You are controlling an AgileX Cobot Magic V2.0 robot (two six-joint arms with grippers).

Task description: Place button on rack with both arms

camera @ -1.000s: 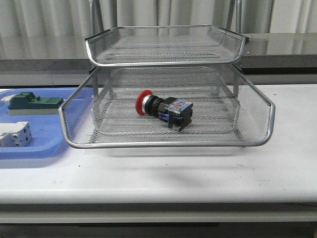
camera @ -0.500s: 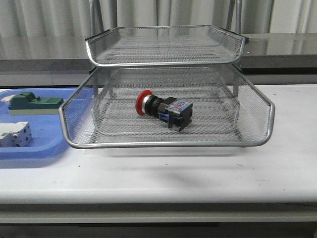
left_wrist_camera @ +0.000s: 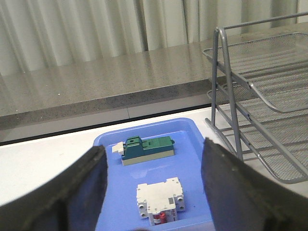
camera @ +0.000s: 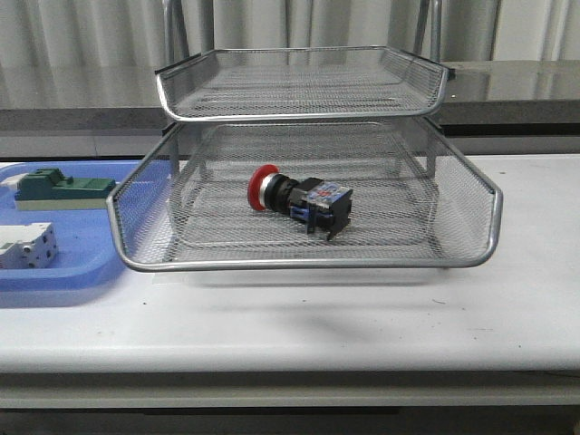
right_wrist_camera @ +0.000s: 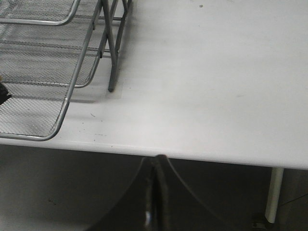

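The left gripper (left_wrist_camera: 153, 192) is spread wide and empty, with the blue tray (left_wrist_camera: 192, 132) ahead of it. The right gripper (right_wrist_camera: 155, 192) is pressed together, holding nothing, off the worktop (right_wrist_camera: 207, 91) edge. The button (camera: 299, 200) lies in the rack (camera: 308, 263), on its lower tier, well away from both. Nothing has moved since a second ago.

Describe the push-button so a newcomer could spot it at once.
Find the large silver wire-mesh letter rack on the white table. In its lower visible tier lies the push-button, on its side: red mushroom head, black body, blue-black rear block. The green block and white block sit in the blue tray instead.
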